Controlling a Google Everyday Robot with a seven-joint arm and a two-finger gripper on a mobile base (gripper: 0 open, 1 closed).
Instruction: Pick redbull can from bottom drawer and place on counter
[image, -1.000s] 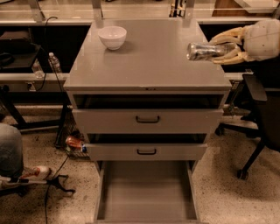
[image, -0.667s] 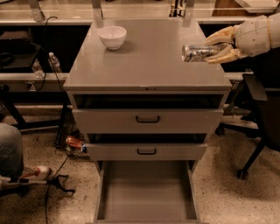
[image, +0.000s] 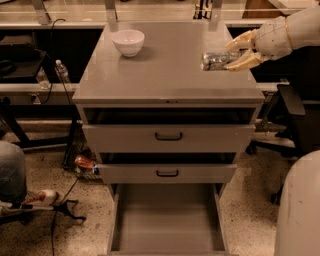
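Note:
My gripper (image: 239, 51) reaches in from the right, over the right side of the counter (image: 165, 75). It is shut on the redbull can (image: 216, 60), a slim silvery can held on its side just above the counter top. One finger lies above the can and one below. The bottom drawer (image: 167, 220) stands pulled out at the foot of the cabinet, and its grey floor is bare.
A white bowl (image: 128, 42) sits at the counter's back left. Two upper drawers with black handles (image: 168, 136) are slightly open. A reddish-orange can (image: 84, 162) lies on the floor left of the cabinet, and a clear plastic bottle (image: 62, 73) stands further left.
The gripper has carried the can leftward, further in over the counter's right side, and slightly lower.

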